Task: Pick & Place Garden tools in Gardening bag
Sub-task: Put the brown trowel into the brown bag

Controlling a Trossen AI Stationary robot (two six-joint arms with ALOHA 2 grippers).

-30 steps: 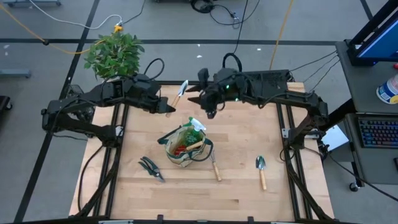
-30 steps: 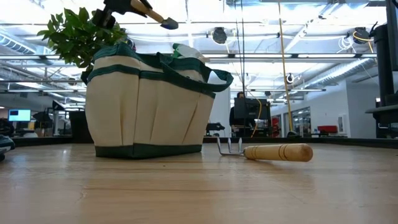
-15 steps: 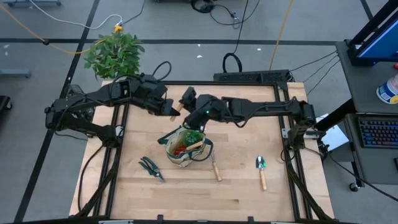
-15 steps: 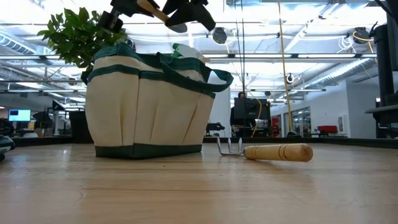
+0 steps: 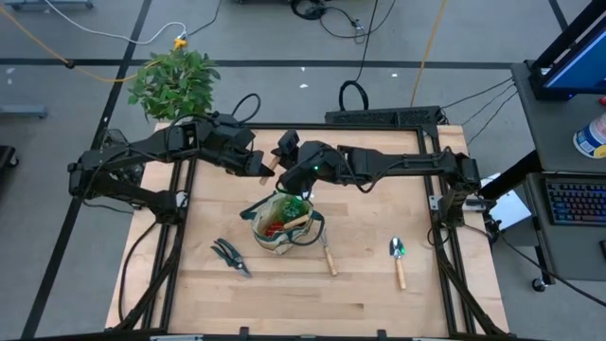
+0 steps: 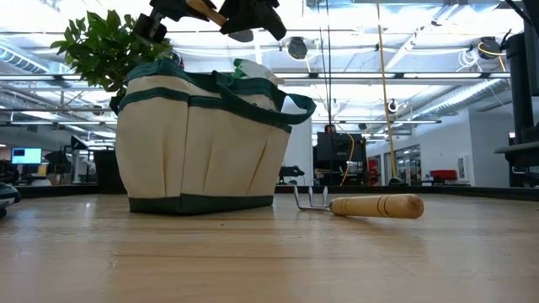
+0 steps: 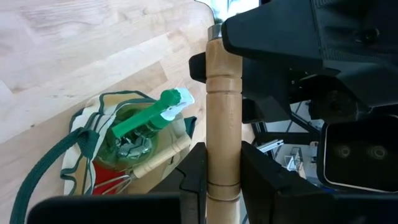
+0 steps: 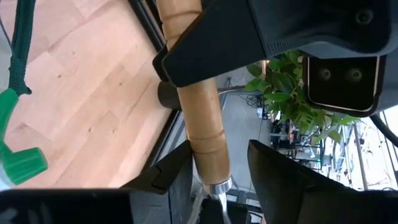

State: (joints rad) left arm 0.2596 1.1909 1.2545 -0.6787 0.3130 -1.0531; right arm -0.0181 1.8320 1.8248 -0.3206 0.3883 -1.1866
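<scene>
My left gripper (image 5: 258, 165) is shut on a wooden-handled trowel (image 7: 222, 87) and holds it in the air just beyond the far rim of the beige, green-trimmed gardening bag (image 5: 282, 224). My right gripper (image 5: 285, 152) is open. Its fingers (image 8: 273, 177) stand on either side of the same handle near the metal collar (image 8: 214, 186), with a gap on one side. In the bag stand a green spray bottle (image 7: 152, 115) and other tools. On the table lie a rake (image 6: 370, 204), black shears (image 5: 229, 254) and a second trowel (image 5: 398, 258). My left gripper pinches the trowel's wooden handle (image 7: 224, 146) between its two fingers, near the grooved butt end. The handle runs on forward from between the fingers toward my right gripper. The trowel is lifted clear, above the bag's far side.
A potted green plant (image 5: 175, 80) stands at the table's far left corner, behind my left arm. Bare wood lies along the near edge and at the far right. The two arms meet close together over the table's middle.
My right gripper has come down and toward the table's left, rolling as it went, from beyond the trowel's blade until its fingers stand around the handle. It has been still for the last half second. My left gripper has kept the trowel nearly where it was.
</scene>
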